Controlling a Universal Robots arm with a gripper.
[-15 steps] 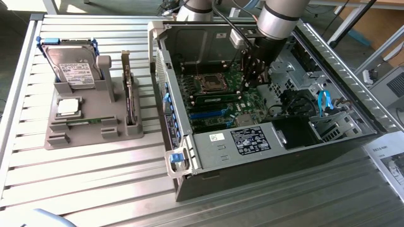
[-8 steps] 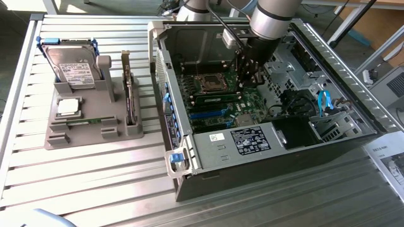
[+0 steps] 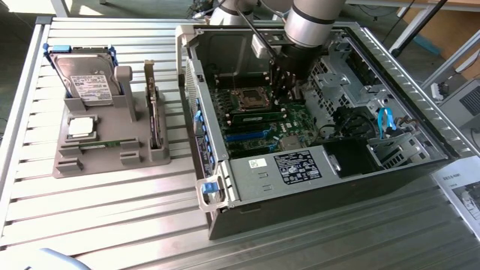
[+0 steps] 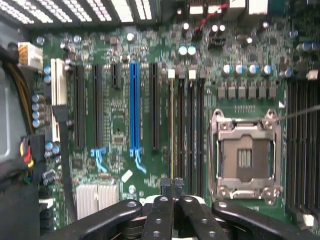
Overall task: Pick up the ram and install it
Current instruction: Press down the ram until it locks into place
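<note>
Closed gripper upright over the ram seated in its motherboard slot

Our arm reaches straight down from above, its silver wrist over a black lower section. Our claw points downward with its two fingers pressed together, jaws fully closed, the black linkage bars folded in beneath them.

Robotics lab or workshop, opened computer tower on slatted metal bench, gray parts fixture
</note>
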